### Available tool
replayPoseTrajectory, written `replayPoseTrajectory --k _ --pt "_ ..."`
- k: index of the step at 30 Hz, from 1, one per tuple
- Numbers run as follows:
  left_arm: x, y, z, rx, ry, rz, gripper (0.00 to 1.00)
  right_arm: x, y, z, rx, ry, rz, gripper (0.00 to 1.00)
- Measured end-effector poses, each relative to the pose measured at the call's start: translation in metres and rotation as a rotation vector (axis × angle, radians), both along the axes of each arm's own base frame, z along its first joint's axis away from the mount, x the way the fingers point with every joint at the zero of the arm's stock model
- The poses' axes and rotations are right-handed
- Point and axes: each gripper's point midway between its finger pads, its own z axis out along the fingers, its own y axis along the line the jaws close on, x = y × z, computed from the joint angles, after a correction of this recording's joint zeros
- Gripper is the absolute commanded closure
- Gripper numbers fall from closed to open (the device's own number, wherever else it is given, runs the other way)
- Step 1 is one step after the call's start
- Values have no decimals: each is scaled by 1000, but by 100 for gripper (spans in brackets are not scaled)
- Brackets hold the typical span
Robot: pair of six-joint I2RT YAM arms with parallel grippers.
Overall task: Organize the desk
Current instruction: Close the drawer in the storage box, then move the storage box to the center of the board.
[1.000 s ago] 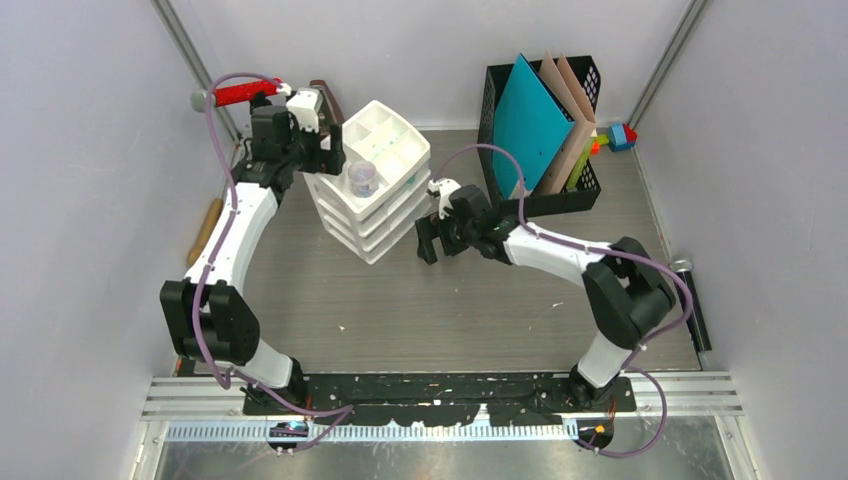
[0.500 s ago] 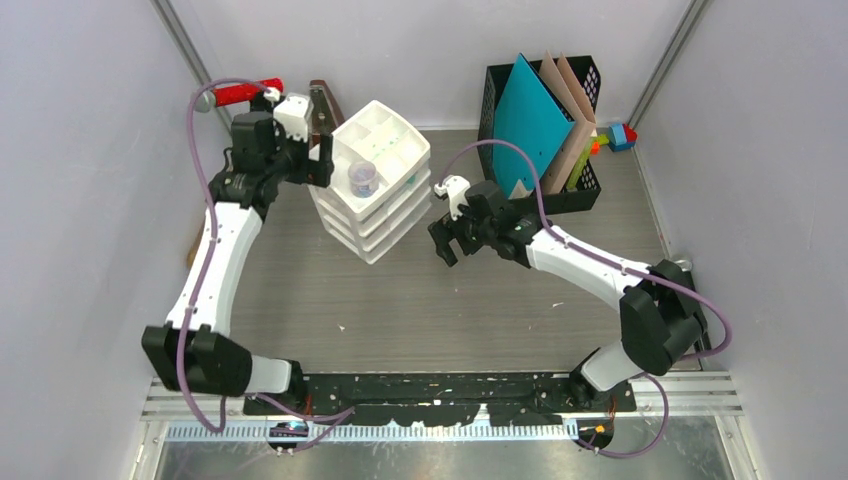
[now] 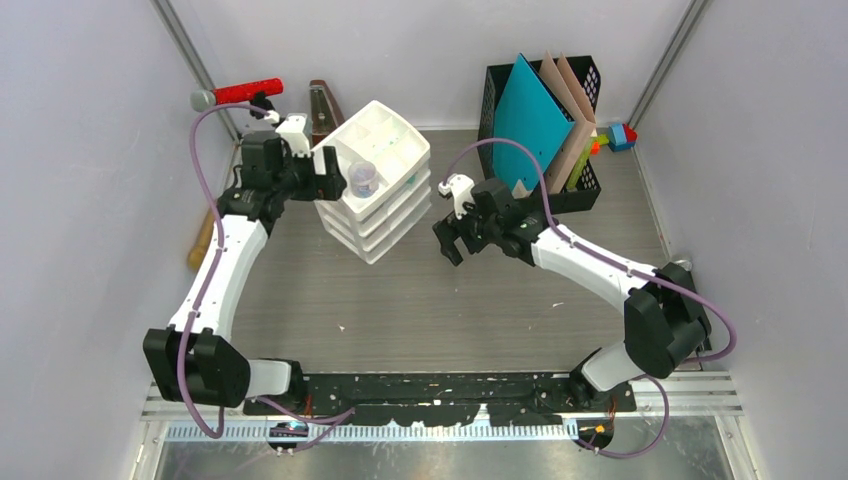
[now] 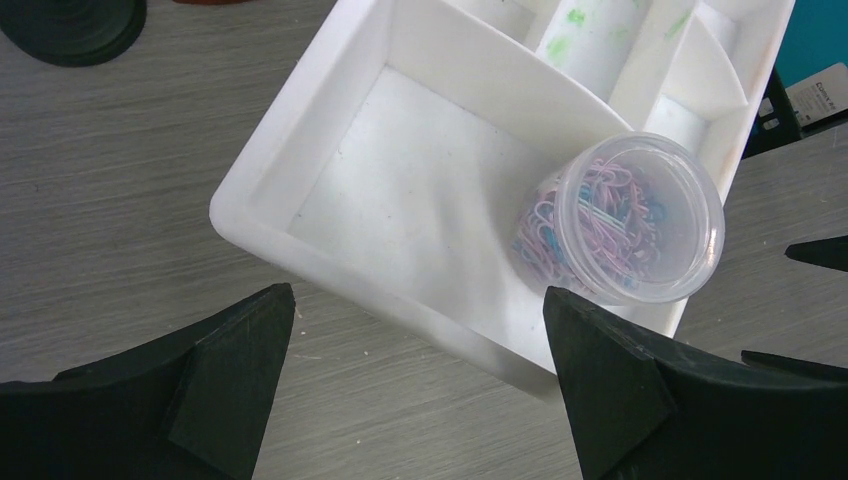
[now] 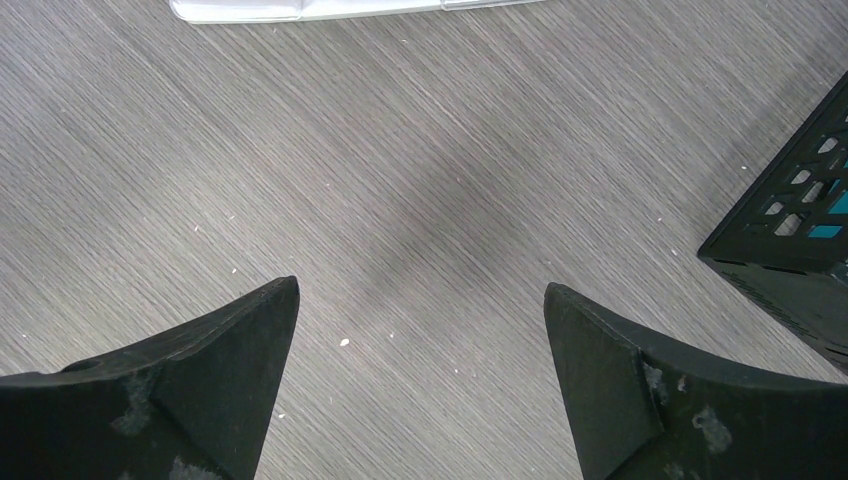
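**Placement.** A clear jar of paper clips point(image 4: 625, 225) is found in the largest compartment of the white drawer organizer point(image 3: 375, 235), close against a divider. This is judged to be deliberate stowing, so that loose clips are kept off the desk point(image 3: 400, 310). Folders are stood upright in the black file holder point(image 3: 560, 200) at the far right, presumably for the same reason.

**Grippers.** The left gripper point(image 3: 330, 175) is held spread wide and empty above the organizer's near corner, with the jar ahead of its right finger. The right gripper point(image 3: 448, 243) is likewise spread wide and nothing is gripped.

**Desk position.** The desk lies beneath both grippers and neither is touching it. Bare desk between organizer and file holder is seen directly below the right gripper.
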Motion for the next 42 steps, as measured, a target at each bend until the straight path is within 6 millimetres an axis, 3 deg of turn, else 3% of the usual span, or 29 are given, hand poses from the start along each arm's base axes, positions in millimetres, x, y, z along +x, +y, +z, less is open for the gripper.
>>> replayPoseTrajectory --k 9,14,25,33,37,42 --pt "3 4 0 51 -20 -5 8 4 -7 -4 15 30 -7 1" --pt "5 18 4 127 -36 -6 7 3 -9 -8 13 45 -6 1" --pt "25 90 5 327 -11 65 7 2 -10 -9 18 59 -6 0" --pt "35 158 -13 471 62 145 3 3 -13 -9 22 67 -11 0" --pt "40 172 -11 497 78 150 2 3 -14 -14 18 82 -14 0" --pt "41 172 -11 493 89 148 2 1 -16 -19 9 104 -17 0"
